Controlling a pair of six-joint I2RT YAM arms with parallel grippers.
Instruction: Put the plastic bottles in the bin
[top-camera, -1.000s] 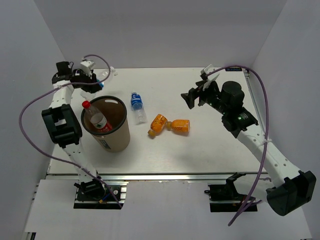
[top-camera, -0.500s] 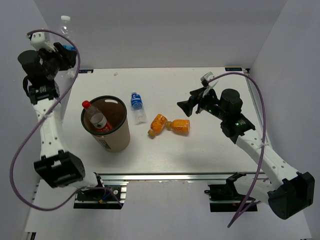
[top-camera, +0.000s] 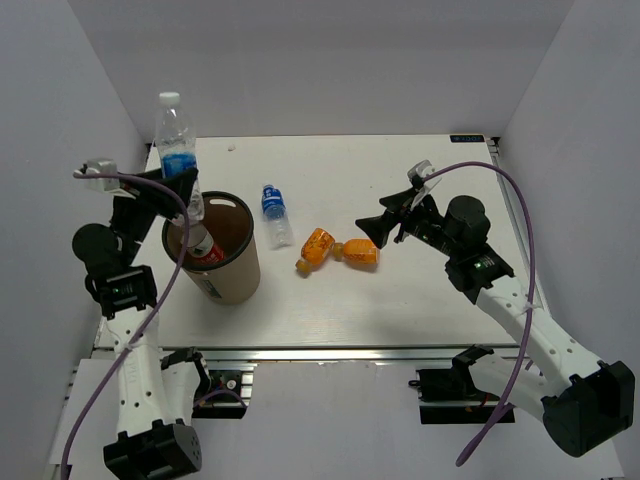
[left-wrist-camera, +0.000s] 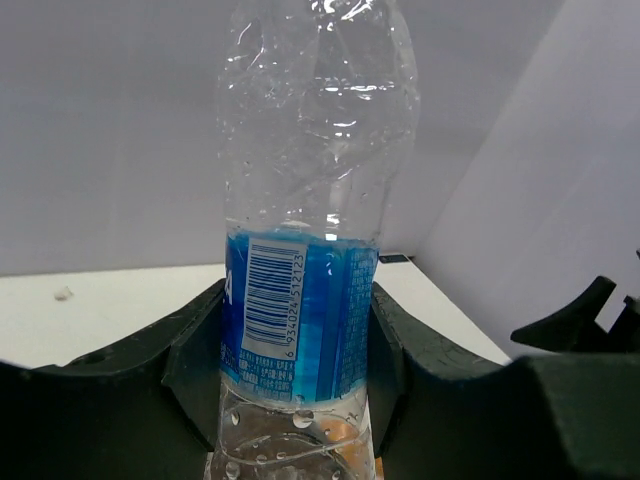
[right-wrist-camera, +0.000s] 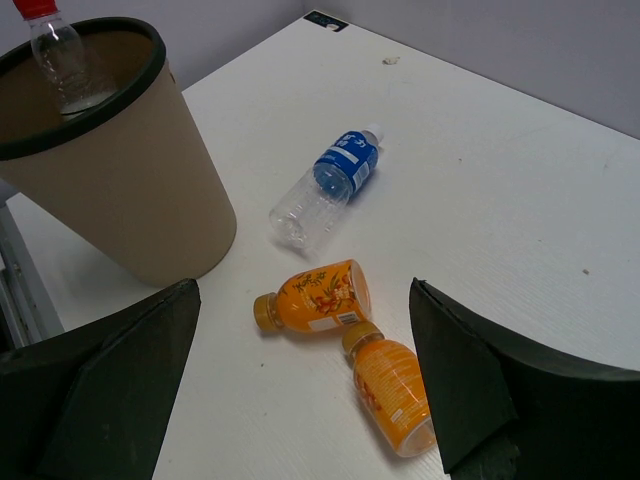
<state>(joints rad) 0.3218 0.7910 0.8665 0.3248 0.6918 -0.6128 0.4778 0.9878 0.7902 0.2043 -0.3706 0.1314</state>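
Left gripper clamped on upright crinkled clear bottle, over 10 o'clock rim of tan cylindrical bin, red-capped bottle leaning inside, blue-labelled bottle and two stubby orange bottles lying at its 3 o'clock, right gripper spread wide, empty.

We log a white counter with four things directly on it. The tan bin stands upright toward the left side. Just to its right a clear blue-labelled bottle lies on its side, cap toward the far edge. Near the middle are two orange bottles, the left one and the right one, both on their sides, the right one's cap against the left one's body.
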